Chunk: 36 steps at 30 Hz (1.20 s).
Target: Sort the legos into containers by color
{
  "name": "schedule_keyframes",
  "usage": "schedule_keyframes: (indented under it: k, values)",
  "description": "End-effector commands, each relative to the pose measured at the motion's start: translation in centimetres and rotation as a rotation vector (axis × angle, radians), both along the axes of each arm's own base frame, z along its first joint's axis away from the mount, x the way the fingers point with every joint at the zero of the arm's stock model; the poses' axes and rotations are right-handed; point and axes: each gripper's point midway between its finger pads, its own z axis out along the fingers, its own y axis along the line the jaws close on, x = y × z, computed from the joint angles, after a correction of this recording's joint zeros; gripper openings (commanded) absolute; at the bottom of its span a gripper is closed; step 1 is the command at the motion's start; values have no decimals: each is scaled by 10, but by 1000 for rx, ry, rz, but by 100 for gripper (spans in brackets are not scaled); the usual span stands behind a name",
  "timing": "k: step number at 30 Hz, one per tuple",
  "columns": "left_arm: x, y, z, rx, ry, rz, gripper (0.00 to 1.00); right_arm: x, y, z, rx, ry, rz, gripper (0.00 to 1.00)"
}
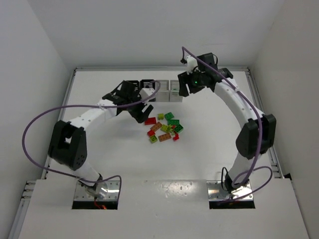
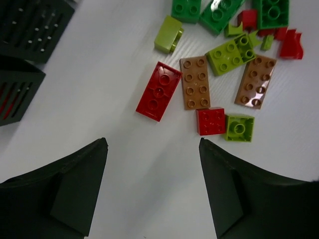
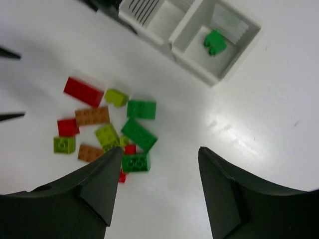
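The legos (image 1: 164, 128) lie in a loose pile of red, green, yellow-green and orange-tan bricks at mid table. My left gripper (image 1: 143, 113) is open and empty, just left of the pile. In the left wrist view its jaws (image 2: 153, 144) stand wide apart, short of a long red brick (image 2: 159, 90), an orange-tan brick (image 2: 195, 82) and a small red brick (image 2: 210, 121). My right gripper (image 1: 185, 92) is open and empty near the white bins (image 1: 169, 89). In the right wrist view one white bin (image 3: 234, 62) holds a green brick (image 3: 215, 42). The gripper (image 3: 159, 152) hangs over bare table.
Two black bins (image 1: 139, 85) stand left of the white ones at the back; they also show in the left wrist view (image 2: 35, 27). The second white bin (image 3: 164, 20) looks empty. White walls enclose the table on three sides.
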Motion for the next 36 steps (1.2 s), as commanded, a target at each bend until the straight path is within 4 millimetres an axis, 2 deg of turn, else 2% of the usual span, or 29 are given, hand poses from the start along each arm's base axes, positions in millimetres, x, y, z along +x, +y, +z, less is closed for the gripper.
schedule_keyframes:
  k: [1, 2, 3, 4, 5, 9, 10, 14, 15, 21, 31, 35, 36]
  values:
    - [12, -11, -13, 46, -55, -72, 80, -33, -7, -3, 28, 24, 52, 64]
    - [15, -17, -22, 64, -51, -88, 80, -41, -15, -15, 19, 56, 39, 64]
    - [16, -15, -30, 80, -39, -81, 80, -47, -15, -13, 30, 55, 48, 64]
    - [19, -23, -30, 80, -56, -103, 80, -49, -15, -14, 31, 52, 48, 64]
    - [22, -26, -34, 93, -71, -115, 80, -52, -20, -22, 25, 74, 38, 64]
    - [26, -32, -50, 134, -68, -134, 79, -56, -19, -17, 40, 71, 37, 64]
    - [28, -37, -52, 136, -76, -149, 79, -57, -22, -20, 46, 82, 32, 64]
    - [32, -38, -65, 174, -70, -148, 79, -60, -20, -23, 58, 98, 33, 64]
    - [34, -39, -62, 171, -78, -147, 79, -60, -20, -23, 58, 98, 33, 64]
    - [47, -34, -72, 210, -115, -117, 79, -59, -22, -22, 65, 100, 30, 64]
    - [47, -34, -87, 227, -94, -127, 79, -58, -22, -26, 63, 108, 29, 64]
    - [45, -37, -91, 214, -80, -141, 71, -58, -22, -26, 63, 108, 29, 64]
    - [43, -38, -95, 211, -69, -147, 65, -58, -22, -29, 60, 117, 29, 64]
